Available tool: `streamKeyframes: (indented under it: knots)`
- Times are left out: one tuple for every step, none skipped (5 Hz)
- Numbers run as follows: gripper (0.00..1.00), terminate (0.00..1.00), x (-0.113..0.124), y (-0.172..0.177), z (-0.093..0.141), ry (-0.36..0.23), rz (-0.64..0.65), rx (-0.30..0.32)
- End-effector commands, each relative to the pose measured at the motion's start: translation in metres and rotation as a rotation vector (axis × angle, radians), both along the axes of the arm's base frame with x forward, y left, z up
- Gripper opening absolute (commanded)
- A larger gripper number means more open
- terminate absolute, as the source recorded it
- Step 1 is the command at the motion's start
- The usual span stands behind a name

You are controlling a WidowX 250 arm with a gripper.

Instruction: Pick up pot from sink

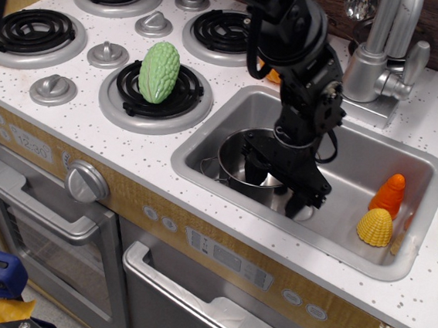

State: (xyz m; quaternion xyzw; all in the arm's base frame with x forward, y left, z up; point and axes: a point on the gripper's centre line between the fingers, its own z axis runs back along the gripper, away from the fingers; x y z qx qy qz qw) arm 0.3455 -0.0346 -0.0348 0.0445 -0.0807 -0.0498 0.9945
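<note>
Two fingers (251,165) stand wide apart, astride the pot's near-right wall: one dips inside the pot (238,166), the other hangs outside it by the drain. The upright pot sits in the sink (351,239), ready for closing.

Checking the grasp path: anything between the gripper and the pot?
Nothing in the single camera view. The open gripper straddles the pot wall in the sink, one finger inside, one outside. Contact can't be told.
</note>
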Motion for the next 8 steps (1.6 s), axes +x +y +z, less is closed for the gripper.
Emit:
streamKeyframes:
  knots:
    - [0.0, 0.0, 0.01, 0.0, 0.017, -0.046, 0.016, 0.0]
    - [0.0, 0.0, 0.012, -0.004, 0.026, -0.073, 0.001, 0.059]
    - [0.0, 0.0, 0.013, -0.009, 0.033, -0.088, -0.002, 0.095]
    - [0.0, 0.0, 0.02, -0.009, 0.054, -0.064, -0.024, 0.086]
    - [0.0, 0.0, 0.03, -0.009, 0.077, -0.017, -0.026, 0.069]
    - [0.0, 0.0, 0.038, -0.011, 0.096, 0.004, -0.037, 0.066]
    - [0.0, 0.0, 0.046, -0.016, 0.112, -0.024, -0.065, 0.058]
    - [0.0, 0.0, 0.048, -0.019, 0.118, -0.037, -0.076, 0.051]
